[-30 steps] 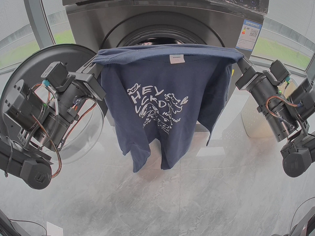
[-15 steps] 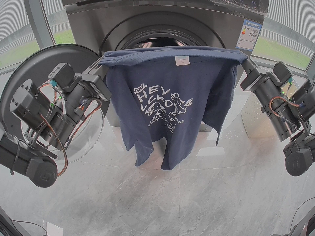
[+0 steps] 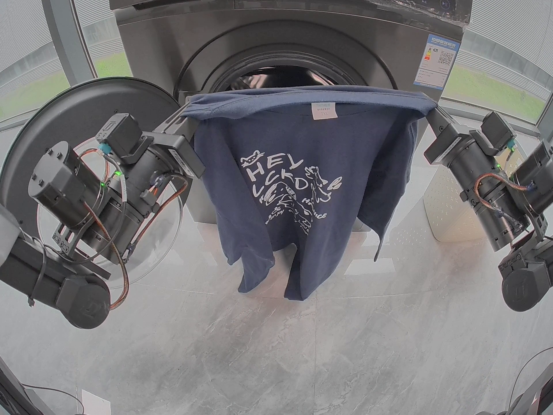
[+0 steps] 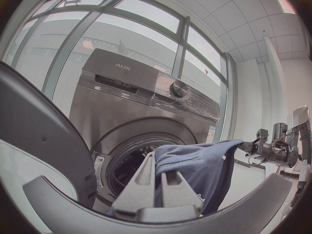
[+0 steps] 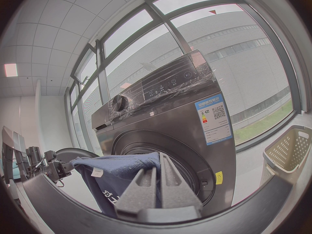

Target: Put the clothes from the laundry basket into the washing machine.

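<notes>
A navy T-shirt (image 3: 299,162) with white print hangs stretched between my two grippers in front of the washing machine (image 3: 288,30). My left gripper (image 3: 185,109) is shut on the shirt's left shoulder, its fingers (image 4: 148,176) pinching the cloth (image 4: 195,160). At the other shoulder my right gripper (image 3: 431,110) is shut on the shirt too, with the fabric (image 5: 123,168) caught between its fingers (image 5: 169,176). The round drum opening (image 3: 282,76) is dark and sits just behind the shirt's top edge. The shirt's hem hangs above the floor.
The machine's door (image 3: 86,122) stands swung open on the left, right behind my left arm. A beige perforated laundry basket (image 3: 455,208) sits on the floor at the right of the machine (image 5: 289,147). Grey marble floor (image 3: 288,347) lies in front.
Both grippers have carried the shirt to the right and slightly down, so more of the drum opening shows above its top edge.
</notes>
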You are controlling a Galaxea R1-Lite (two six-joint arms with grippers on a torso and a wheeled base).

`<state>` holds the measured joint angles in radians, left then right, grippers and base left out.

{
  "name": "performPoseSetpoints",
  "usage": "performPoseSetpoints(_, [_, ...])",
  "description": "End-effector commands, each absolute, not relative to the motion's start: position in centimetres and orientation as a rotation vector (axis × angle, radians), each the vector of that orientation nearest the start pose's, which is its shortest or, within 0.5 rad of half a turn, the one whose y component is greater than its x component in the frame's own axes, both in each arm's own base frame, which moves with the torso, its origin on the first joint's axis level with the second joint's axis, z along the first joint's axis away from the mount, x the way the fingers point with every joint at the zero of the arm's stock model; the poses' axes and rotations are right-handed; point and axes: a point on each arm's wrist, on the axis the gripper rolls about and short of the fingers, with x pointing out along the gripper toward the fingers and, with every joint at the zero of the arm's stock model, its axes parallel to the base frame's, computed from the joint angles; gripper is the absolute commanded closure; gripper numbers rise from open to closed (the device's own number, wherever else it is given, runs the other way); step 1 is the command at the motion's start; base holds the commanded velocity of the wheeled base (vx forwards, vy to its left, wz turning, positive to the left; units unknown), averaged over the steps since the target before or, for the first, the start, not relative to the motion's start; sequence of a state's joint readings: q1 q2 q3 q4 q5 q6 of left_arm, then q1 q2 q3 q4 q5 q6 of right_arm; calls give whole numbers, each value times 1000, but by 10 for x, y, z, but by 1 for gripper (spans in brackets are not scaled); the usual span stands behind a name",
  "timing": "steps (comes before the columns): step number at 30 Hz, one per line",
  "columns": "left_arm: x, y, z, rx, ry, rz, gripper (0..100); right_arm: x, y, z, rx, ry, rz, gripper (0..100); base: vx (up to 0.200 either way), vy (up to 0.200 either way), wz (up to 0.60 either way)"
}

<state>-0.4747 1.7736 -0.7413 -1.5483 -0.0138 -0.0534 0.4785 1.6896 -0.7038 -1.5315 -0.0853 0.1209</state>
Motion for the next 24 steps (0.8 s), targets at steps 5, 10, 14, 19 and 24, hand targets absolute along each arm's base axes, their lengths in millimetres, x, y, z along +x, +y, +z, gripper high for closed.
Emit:
performPoseSetpoints(5, [268,-166,236,-193,-493,-559,100,257,142,228,268,-437,448,100,0,0,0])
performPoseSetpoints(10, [274,-178,248,-206,-513,-578,100,264,153,197,242,-327,470,100,0,0,0])
performPoseSetpoints(14, [278,-185,257,-210,-512,-590,100,266,171,170,226,-231,517,0,0,0,0])
performPoseSetpoints(19, [275,-194,259,-217,-508,-616,100,271,184,136,184,-122,563,0,0,0,0])
performPoseSetpoints(24, [274,-196,259,-217,-508,-621,100,269,199,112,165,-47,602,0,0,0,0])
